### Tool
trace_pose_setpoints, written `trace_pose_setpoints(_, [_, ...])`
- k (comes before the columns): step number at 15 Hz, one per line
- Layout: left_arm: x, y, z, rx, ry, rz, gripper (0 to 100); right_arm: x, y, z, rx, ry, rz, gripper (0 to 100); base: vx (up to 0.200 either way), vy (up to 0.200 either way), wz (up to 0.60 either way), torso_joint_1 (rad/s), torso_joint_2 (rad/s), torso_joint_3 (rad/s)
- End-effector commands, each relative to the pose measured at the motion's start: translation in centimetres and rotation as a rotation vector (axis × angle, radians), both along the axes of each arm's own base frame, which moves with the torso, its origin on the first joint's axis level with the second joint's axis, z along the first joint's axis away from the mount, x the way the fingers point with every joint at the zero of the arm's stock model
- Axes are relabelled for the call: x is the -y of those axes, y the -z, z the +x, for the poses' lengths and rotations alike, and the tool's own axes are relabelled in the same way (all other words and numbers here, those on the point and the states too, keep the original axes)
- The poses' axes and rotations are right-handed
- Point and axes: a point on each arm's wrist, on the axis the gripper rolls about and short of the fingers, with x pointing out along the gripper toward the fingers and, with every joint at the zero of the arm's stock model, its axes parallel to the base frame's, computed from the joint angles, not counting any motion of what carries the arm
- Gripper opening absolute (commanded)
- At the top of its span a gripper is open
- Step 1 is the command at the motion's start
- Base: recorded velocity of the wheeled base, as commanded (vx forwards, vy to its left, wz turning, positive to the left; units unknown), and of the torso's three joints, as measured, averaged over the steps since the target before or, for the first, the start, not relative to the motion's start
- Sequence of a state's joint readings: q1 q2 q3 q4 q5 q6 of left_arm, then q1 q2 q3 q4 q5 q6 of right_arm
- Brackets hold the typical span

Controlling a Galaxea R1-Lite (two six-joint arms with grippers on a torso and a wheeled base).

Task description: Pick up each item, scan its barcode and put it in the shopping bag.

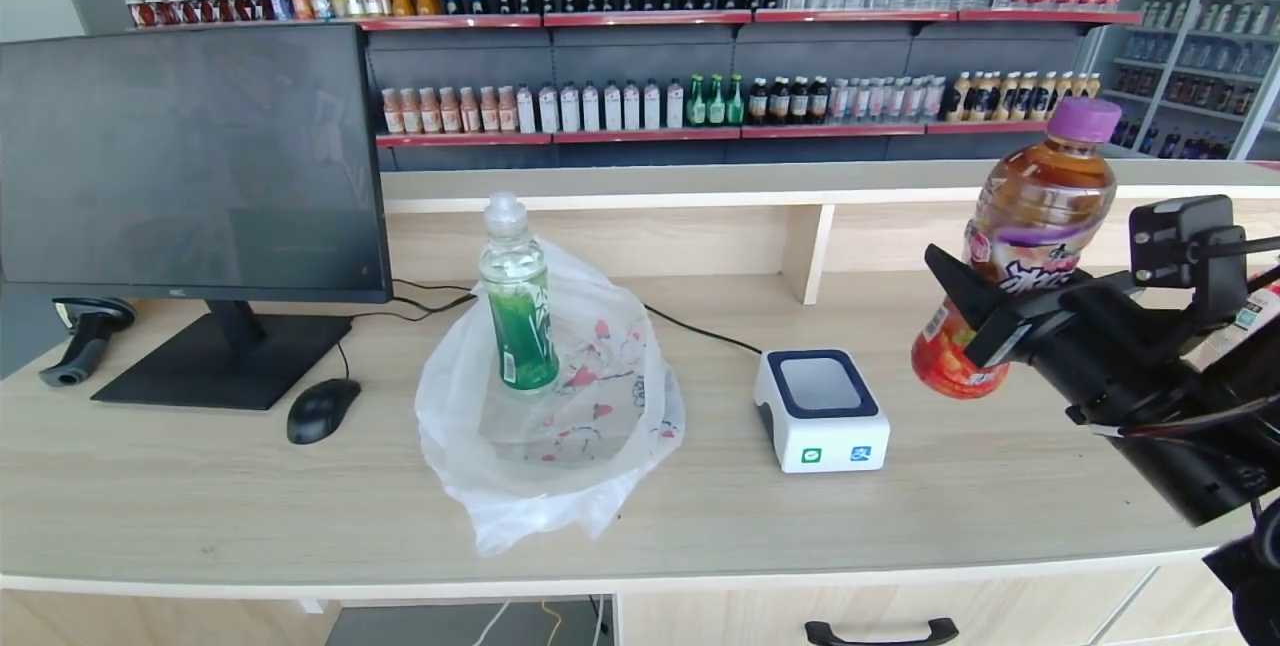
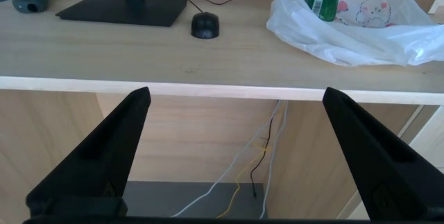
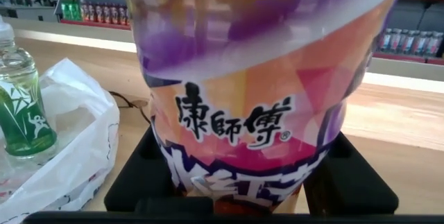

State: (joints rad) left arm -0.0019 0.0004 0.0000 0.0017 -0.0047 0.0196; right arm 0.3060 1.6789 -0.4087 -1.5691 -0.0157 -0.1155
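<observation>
One bottle is bagged and one is in the air. From the head view we see the green bottle (image 1: 518,311) standing upright inside the shopping bag (image 1: 610,426) on the counter (image 1: 200,496), and we count that item as finished. Our right gripper (image 1: 978,311) holds the tea bottle (image 1: 1030,226) aloft and tilted, to the right of the scanner (image 1: 820,408) and well apart from it. Its jaws are clamped across the bottle's lower body. We judge that this second item has not yet been scanned, because it hangs beside the scanner's window rather than over it. Bagging it would follow the scan.

From the left wrist view, our left gripper (image 2: 232,154) hangs in front of the counter's edge and below its top. Its jaws are spread wide with nothing between them. Beyond it, the bag and its green bottle rest on the counter.

From the right wrist view, the tea bottle sits close up between the dark fingers (image 3: 139,179), which press against both of its sides. The bag with the green bottle lies near, off to one side. Whether more items wait to be rung up, we cannot tell.
</observation>
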Motion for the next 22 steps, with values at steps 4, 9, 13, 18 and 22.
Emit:
trace_pose_setpoints(4, [0.0,0.0,0.0,0.001,-0.004,-0.004,100,-1.3,0.7,2.9,0.074,-0.067,-0.223,0,0.000,0.000,0.00,0.000,0.00,0.000])
trace_pose_setpoints(9, [0.0,0.0,0.0,0.001,0.000,-0.003,100,-4.2,0.8,2.9,0.223,-0.176,-0.463,0,0.000,0.000,0.00,0.000,0.00,0.000])
trace_pose_setpoints(13, [0.0,0.0,0.0,0.001,-0.002,-0.004,100,-3.8,3.3,3.8,0.356,-0.331,-0.749,0,0.000,0.000,0.00,0.000,0.00,0.000])
trace_pose_setpoints(18, [0.0,0.0,0.0,0.001,0.000,0.000,100,-3.1,4.2,5.9,0.442,-0.398,-0.831,0,0.000,0.000,0.00,0.000,0.00,0.000])
trace_pose_setpoints(22, [0.0,0.0,0.0,0.001,-0.002,-0.003,100,-3.1,5.6,6.8,0.444,-0.438,-0.861,0,0.000,0.000,0.00,0.000,0.00,0.000])
